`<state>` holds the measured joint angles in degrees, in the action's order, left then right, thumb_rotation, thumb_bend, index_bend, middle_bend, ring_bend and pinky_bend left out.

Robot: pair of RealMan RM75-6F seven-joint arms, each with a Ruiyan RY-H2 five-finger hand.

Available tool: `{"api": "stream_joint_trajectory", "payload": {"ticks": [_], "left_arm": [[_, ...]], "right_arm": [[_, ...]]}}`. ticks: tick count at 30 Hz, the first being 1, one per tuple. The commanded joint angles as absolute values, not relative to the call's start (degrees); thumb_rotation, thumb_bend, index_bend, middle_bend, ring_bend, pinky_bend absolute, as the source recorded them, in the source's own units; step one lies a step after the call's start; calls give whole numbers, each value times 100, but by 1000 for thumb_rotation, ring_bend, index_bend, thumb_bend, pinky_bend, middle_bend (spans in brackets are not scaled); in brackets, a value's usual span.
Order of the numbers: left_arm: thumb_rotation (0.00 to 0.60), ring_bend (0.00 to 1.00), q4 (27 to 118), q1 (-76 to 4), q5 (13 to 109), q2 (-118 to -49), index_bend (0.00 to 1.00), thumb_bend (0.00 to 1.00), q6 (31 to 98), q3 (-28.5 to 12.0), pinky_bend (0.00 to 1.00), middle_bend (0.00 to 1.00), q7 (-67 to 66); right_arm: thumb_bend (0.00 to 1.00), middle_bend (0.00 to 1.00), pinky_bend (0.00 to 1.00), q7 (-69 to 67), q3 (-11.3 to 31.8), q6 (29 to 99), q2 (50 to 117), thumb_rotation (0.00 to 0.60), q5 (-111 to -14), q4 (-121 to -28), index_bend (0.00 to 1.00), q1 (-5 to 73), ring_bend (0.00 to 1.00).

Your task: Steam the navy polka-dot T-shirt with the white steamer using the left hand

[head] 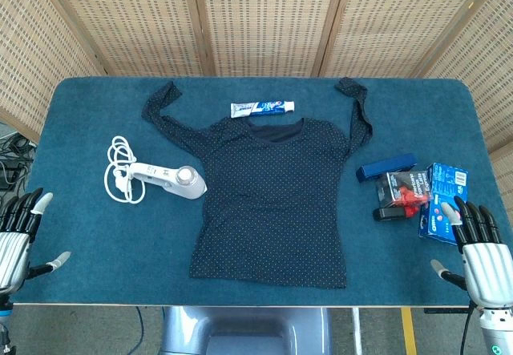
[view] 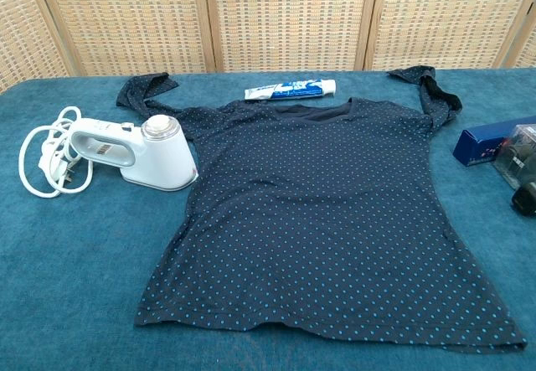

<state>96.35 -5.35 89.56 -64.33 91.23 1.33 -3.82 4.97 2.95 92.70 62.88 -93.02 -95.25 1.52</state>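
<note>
The white steamer point(head: 164, 179) stands upright on the blue table point(head: 80, 131), at about nine o'clock from the navy polka-dot T-shirt point(head: 276, 199), its head just touching the shirt's edge below the sleeve. My left hand point(head: 18, 231) hovers off the table's near left corner, at roughly seven o'clock from the steamer and well apart from it, fingers spread and holding nothing; my right hand point(head: 479, 251) is the same at the near right corner, fingers apart and empty. I judge the steamer a rigid plastic body, moderately heavy toward the head, smooth and a bit slippery, so I would wrap my fingers through the open loop of its handle, which the chest view shows on the end away from the shirt. Its coiled white cord point(head: 119, 171) lies at nine o'clock from the body, loose and floppy, and will likely drag or snag as I lift. The shirt is soft, thin cloth lying flat, and may bunch if I push the head across it. A toothpaste tube point(head: 262, 109) rests at twelve o'clock, at the collar, and may be nudged there. Boxes point(head: 417, 191) cluster at three o'clock, near my right hand, out of my path.
</note>
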Motion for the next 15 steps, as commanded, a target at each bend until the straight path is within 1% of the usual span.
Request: {"api": "stream_joint_trajectory", "payload": {"ticks": [1,5,8,10,12,15], "left_arm": [[600,0,9638,-530,8958,-6431,0,0,9111,125,0,0,-385],[600,0,9626,-545,8952,-6447,0,0,9065,79,0,0,-375],[600,0,9526,-688,8893,-6530,0,0,8902,-56,0,0,-378],[600,0,9386,-915,8801,-6644,0,0,8637,-220,0,0,-325],[600,0,9123,-1295,8616,-6830,0,0,8142,-458,0,0,-137],[600,0,8664,-1836,8534,-7110,0,14,7491,-702,0,0,144]], "right_arm": [[0,0,0,496,287,9246,6274,600,-9291,-9538,0,156,0],[0,0,0,476,285,9210,6253,600,-9269,-9567,0,161,0],[0,0,0,433,289,9203,6223,600,-9267,-9648,0,163,0],[0,0,0,459,285,9196,6214,600,-9280,-9666,0,166,0],[0,0,0,481,281,9158,6210,600,-9265,-9682,0,177,0],[0,0,0,507,288,9093,6214,600,-9202,-9671,0,191,0]]}}
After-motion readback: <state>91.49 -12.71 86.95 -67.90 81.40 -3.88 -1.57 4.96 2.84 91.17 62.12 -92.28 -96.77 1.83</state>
